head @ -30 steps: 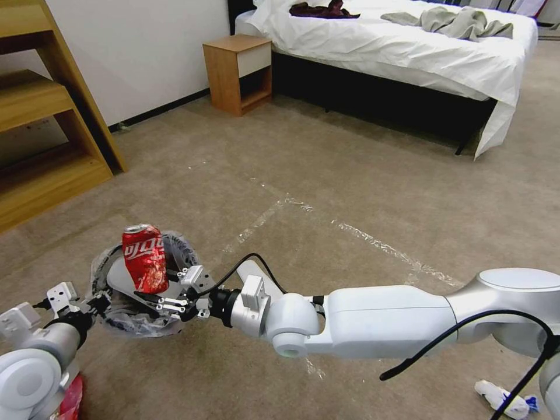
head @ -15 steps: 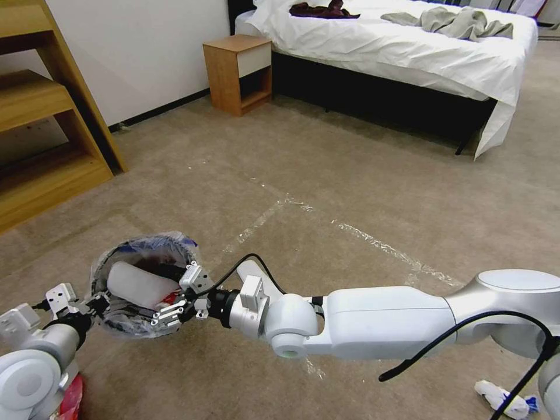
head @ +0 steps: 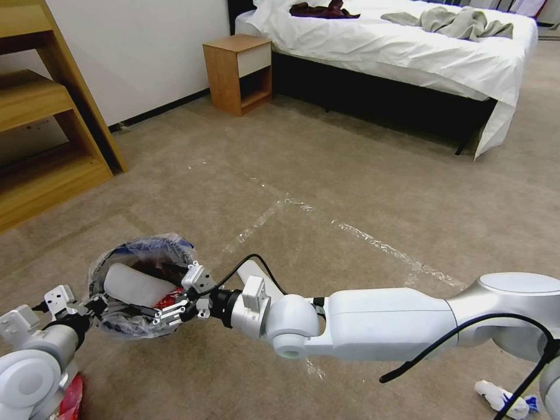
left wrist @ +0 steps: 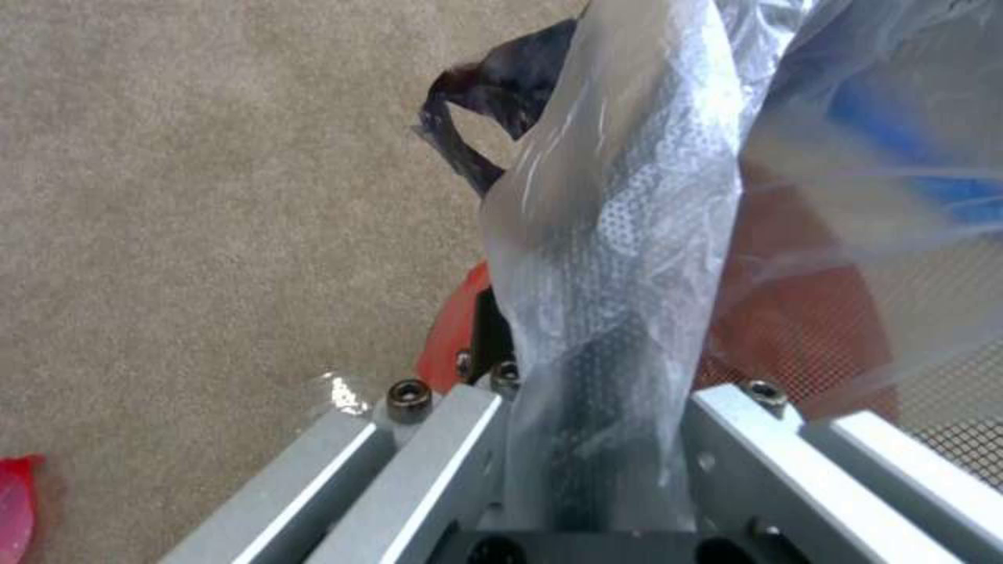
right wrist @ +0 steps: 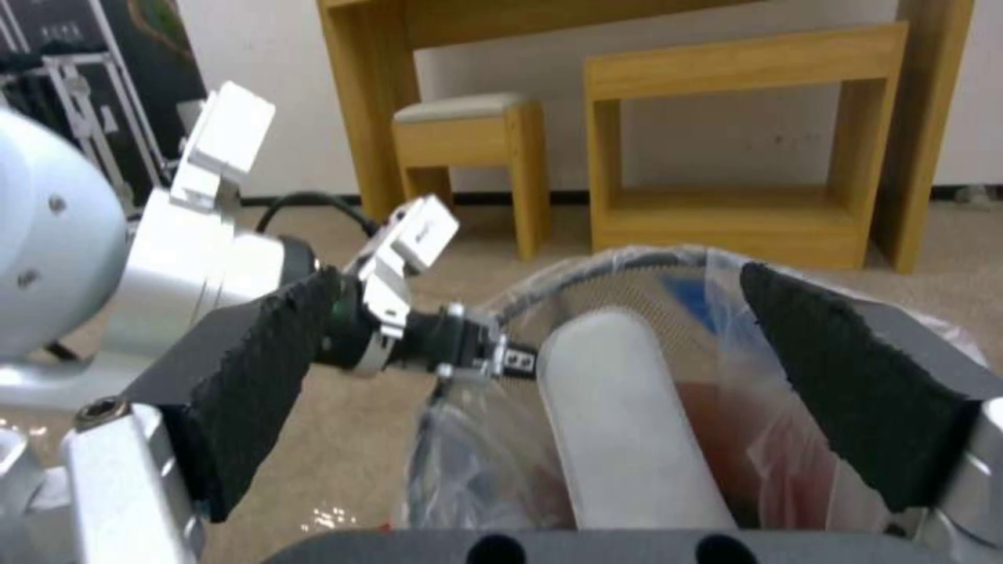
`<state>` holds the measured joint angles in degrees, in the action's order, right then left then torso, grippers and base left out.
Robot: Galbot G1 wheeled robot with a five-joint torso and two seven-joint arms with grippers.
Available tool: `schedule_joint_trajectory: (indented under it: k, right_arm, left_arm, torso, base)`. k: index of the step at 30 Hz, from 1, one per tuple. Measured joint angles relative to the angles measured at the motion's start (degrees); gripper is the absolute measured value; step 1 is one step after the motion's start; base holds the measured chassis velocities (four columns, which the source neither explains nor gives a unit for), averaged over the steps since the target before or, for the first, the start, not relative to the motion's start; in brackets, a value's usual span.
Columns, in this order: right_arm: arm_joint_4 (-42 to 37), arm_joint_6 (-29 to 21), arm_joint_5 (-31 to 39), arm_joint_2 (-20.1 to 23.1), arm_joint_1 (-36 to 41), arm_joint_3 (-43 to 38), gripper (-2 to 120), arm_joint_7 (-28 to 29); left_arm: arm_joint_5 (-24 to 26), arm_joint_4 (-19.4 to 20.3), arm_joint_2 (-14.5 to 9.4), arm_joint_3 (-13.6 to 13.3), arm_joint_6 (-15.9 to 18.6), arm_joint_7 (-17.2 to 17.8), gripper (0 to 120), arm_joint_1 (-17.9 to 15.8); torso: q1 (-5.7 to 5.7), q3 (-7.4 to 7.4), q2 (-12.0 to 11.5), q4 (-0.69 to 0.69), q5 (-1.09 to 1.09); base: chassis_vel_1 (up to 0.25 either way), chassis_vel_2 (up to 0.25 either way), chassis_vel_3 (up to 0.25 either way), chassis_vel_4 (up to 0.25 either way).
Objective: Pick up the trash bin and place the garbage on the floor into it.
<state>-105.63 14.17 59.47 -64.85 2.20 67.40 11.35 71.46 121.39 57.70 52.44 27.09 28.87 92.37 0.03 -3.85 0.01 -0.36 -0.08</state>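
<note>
Left gripper (head: pixel 93 306): clamped on the trash bin (head: pixel 119 326) rim, holding it above the carpet (head: pixel 326 175).
Right gripper (head: pixel 169 306): jaws spread over the bin mouth.
Bin contents: white slipper (head: pixel 131 283), red can (head: pixel 169 299).
Farther right: tissue (head: pixel 501 398) on carpet.

I see a white-sheeted bed (head: pixel 408 52); beside it a wooden nightstand (head: pixel 238 73) against the white wall (head: pixel 140 52).

All views share the trash bin (head: pixel 140 286)
</note>
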Motion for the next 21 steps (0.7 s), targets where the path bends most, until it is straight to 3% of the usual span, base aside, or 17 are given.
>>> schedule_joint_trajectory:
  k: [21]
  right_arm:
    - [-0.78,4.86,-0.01,-8.24,4.18,-12.35,96,-2.01]
  left_arm:
    - [-0.49,-0.44,0.5,-0.08,-0.03,-0.08,1,-0.13]
  torso:
    - [0.0,0.0,0.0,0.0,-0.01]
  base:
    - [0.0,0.0,0.0,0.0]
